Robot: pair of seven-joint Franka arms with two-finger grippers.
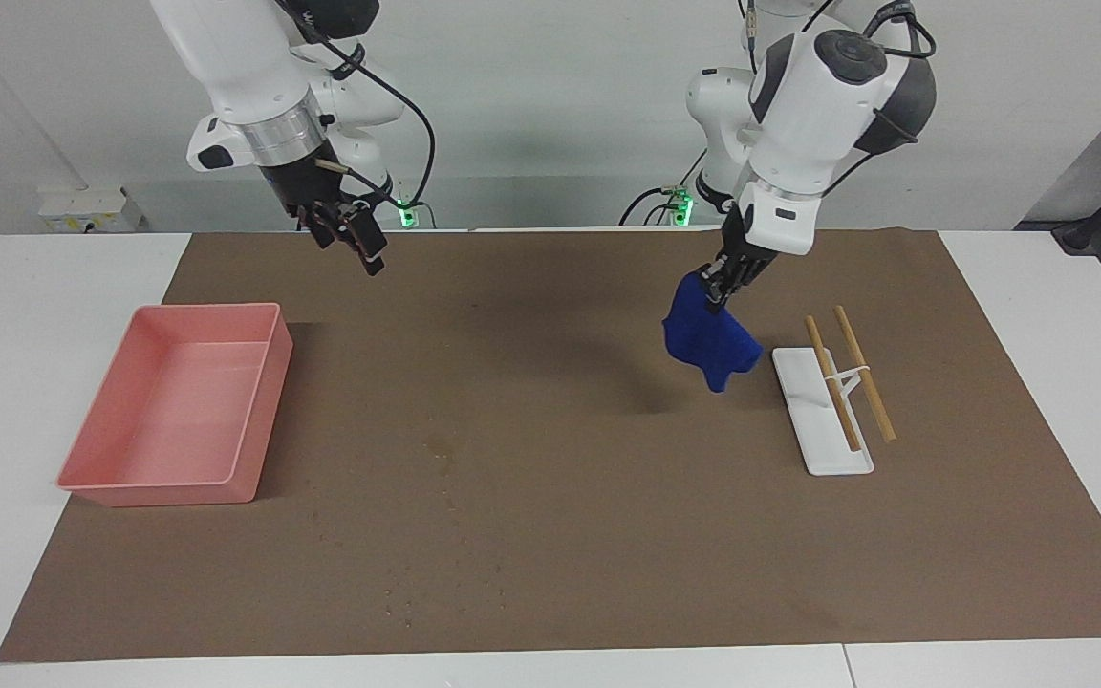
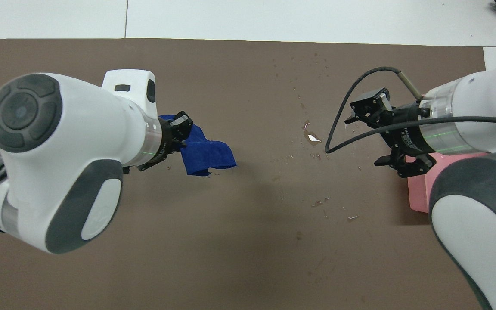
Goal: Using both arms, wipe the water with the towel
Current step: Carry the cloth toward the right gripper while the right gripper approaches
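My left gripper (image 1: pixel 715 287) is shut on the top of a blue towel (image 1: pixel 709 341), which hangs in the air over the brown mat (image 1: pixel 550 535) beside the rack. In the overhead view the left gripper (image 2: pixel 182 129) and the towel (image 2: pixel 208 156) stand between the rack's end of the mat and the water (image 2: pixel 312 137). The water is a small puddle with scattered drops around it on the mat, and only faint marks of the drops (image 1: pixel 441 449) show in the facing view. My right gripper (image 1: pixel 350 239) is open and holds nothing. It hangs over the mat between the pink tray and the puddle (image 2: pixel 366 137).
A white rack (image 1: pixel 823 420) with two wooden rods stands on the mat toward the left arm's end. A pink tray (image 1: pixel 178 411) sits toward the right arm's end. In the overhead view the tray (image 2: pixel 416 193) is mostly covered by the right arm.
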